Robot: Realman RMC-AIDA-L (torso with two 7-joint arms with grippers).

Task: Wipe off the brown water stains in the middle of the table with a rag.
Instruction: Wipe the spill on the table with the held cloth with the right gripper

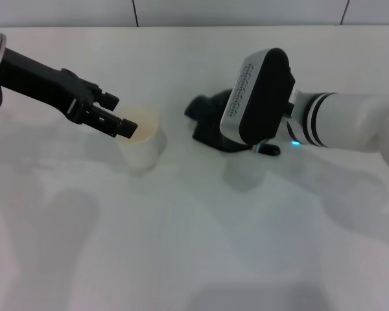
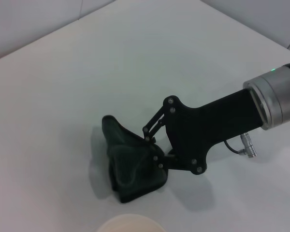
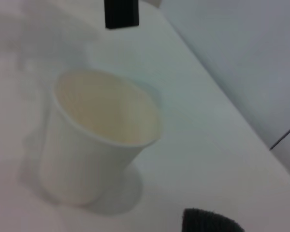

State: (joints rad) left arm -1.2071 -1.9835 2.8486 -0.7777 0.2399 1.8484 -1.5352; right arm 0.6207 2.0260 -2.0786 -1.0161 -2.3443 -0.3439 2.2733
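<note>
Hiding the stains: rag (image 2: 133,164) under right tool (image 2: 157,153).

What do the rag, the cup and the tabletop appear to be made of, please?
The rag looks like soft dark woven cloth: it bunches into folds where the right gripper presses on it. The cup seems thin matte paper or plastic, white with a faintly cream inside. The table appears a hard, smooth white laminate, showing soft shadows.
</note>
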